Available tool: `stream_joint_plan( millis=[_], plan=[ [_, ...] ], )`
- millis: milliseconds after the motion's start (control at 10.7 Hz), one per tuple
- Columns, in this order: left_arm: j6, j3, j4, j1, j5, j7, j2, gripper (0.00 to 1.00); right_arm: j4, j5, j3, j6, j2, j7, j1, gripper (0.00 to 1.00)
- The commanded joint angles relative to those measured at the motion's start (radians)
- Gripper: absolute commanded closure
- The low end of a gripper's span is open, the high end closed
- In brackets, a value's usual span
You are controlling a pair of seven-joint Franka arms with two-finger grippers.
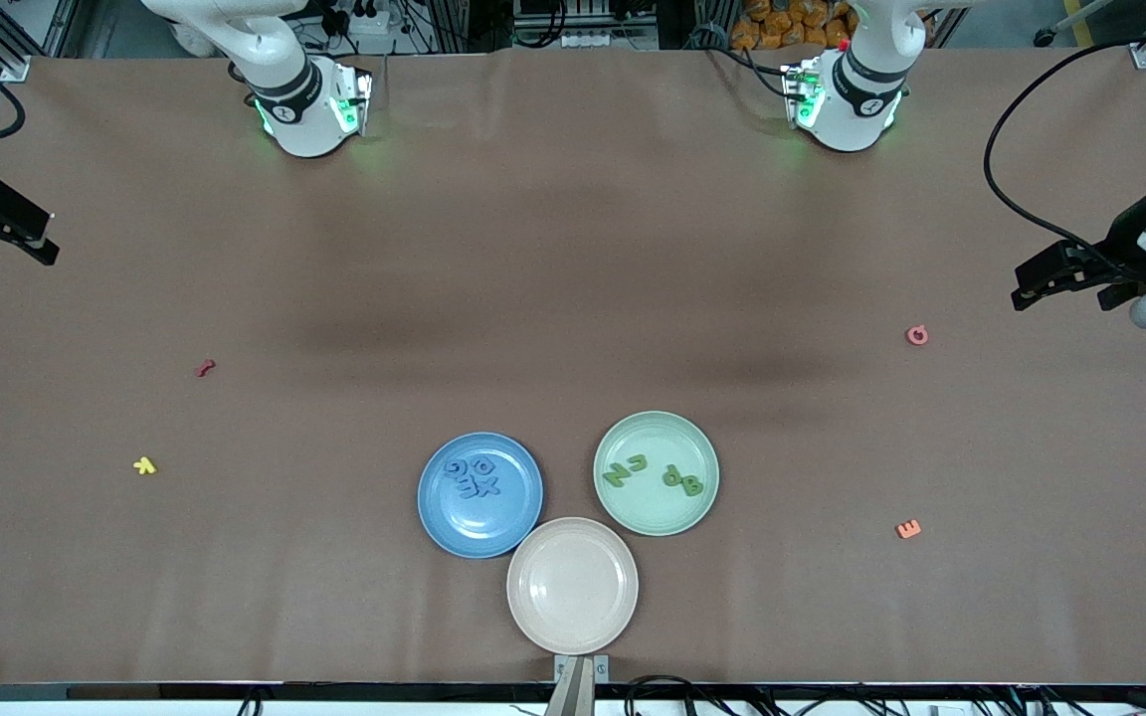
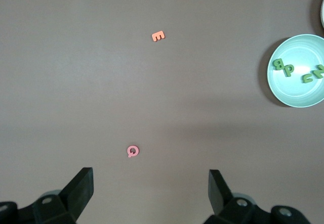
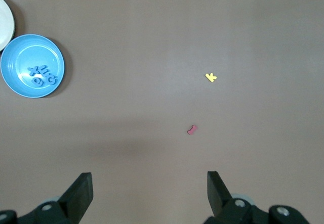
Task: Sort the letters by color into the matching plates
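The blue plate point(image 1: 479, 494) holds several blue letters point(image 1: 473, 475). The mint green plate point(image 1: 656, 473) holds several green letters point(image 1: 653, 473). The beige-pink plate point(image 1: 572, 585) sits nearest the front camera, with no letters in it. A pink letter Q point(image 1: 917, 335) and an orange letter E point(image 1: 908, 529) lie toward the left arm's end. A red letter point(image 1: 204, 367) and a yellow letter point(image 1: 144, 464) lie toward the right arm's end. My left gripper point(image 2: 151, 183) is open and empty, high over the table near the Q point(image 2: 132, 151). My right gripper point(image 3: 150, 186) is open and empty, high over its end.
The brown table cover point(image 1: 573, 249) spreads under everything. The two arm bases point(image 1: 309, 109) stand along the edge farthest from the front camera. The three plates touch or nearly touch in a cluster.
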Motion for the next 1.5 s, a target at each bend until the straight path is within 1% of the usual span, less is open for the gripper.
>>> stream_joint_plan(
  millis=[0, 375, 750, 1125, 1406],
  plan=[
    [0.001, 0.001, 0.005, 0.014, -0.017, 0.006, 0.0, 0.0, 0.026, -0.008, 0.008, -0.031, 0.016, 0.004, -0.023, 0.0],
    [0.003, 0.001, 0.005, 0.022, -0.02, 0.006, 0.034, 0.0, 0.021, -0.008, 0.008, -0.034, 0.023, 0.007, -0.044, 0.0],
    [0.003, -0.001, 0.004, 0.034, -0.018, 0.006, 0.046, 0.0, -0.01, -0.008, 0.008, -0.033, 0.028, 0.013, -0.05, 0.0],
    [0.007, -0.001, 0.007, 0.034, -0.017, 0.006, 0.043, 0.0, -0.002, -0.005, 0.01, -0.026, 0.043, 0.015, -0.052, 0.0],
    [0.006, -0.001, 0.033, 0.034, -0.017, 0.006, 0.031, 0.0, -0.002, -0.005, 0.01, -0.026, 0.045, 0.015, -0.054, 0.0]
  ],
)
